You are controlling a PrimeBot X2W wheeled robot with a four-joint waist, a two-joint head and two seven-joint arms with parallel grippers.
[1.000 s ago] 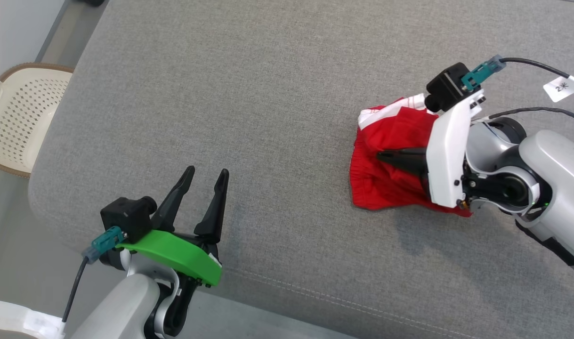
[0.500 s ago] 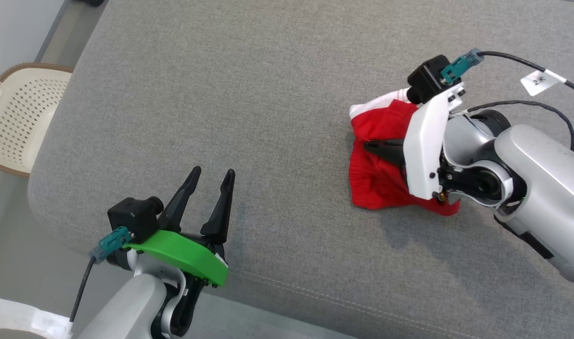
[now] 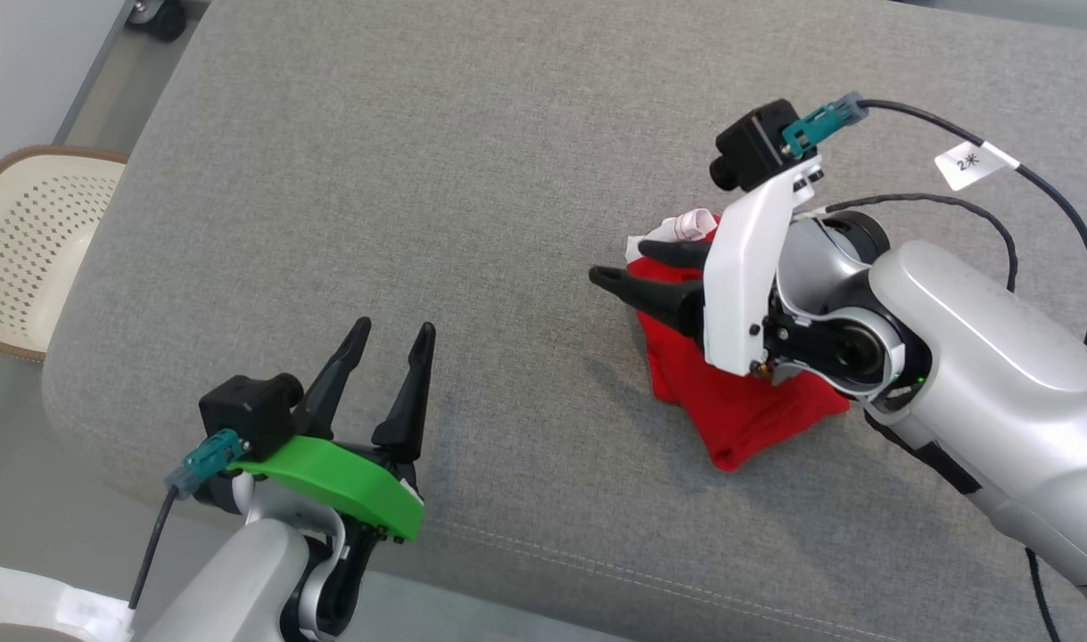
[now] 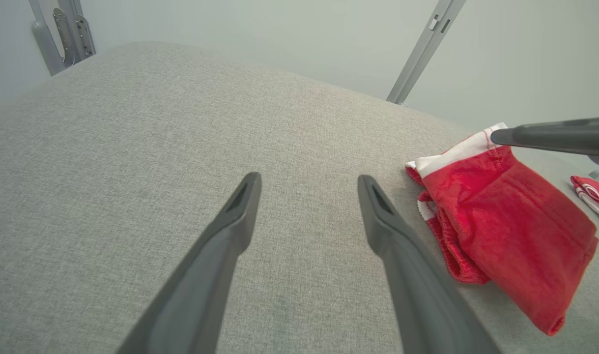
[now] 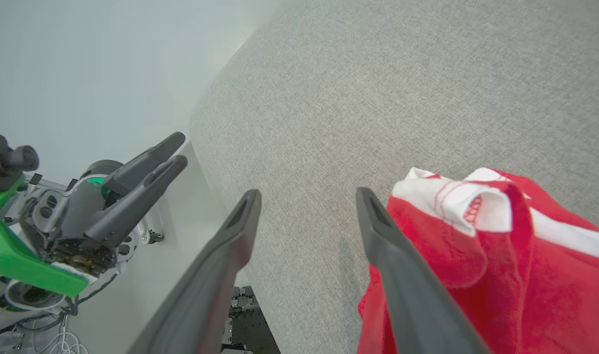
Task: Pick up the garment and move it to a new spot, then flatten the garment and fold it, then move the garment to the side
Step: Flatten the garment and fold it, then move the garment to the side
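Note:
The garment [image 3: 730, 412] is red with white trim and lies crumpled on the grey cushion [image 3: 472, 169], right of centre. Just over its left edge hangs my right gripper [image 3: 619, 262], open and pointing left. In the right wrist view grey fabric and an edge of the garment show between the open fingers of that gripper [image 5: 307, 196], and the rest of the garment [image 5: 500, 275] lies to the right of them. My left gripper [image 3: 392, 326] stands open near the cushion's front left, well clear of the garment [image 4: 505, 211]. The left gripper [image 4: 309, 181] holds nothing, and one right finger [image 4: 550, 135] reaches in above the cloth.
A cream perforated plastic basket [image 3: 35, 241] sits on the floor beyond the cushion's left edge. The cushion's front edge carries a stitched seam [image 3: 597, 557]. A cable with a white tag [image 3: 967, 162] loops over the right arm. Bare cushion stretches between the two grippers.
My right gripper has opened and let go of the garment while moving left. The garment now lies as a looser heap, a little further left. The left arm has barely moved.

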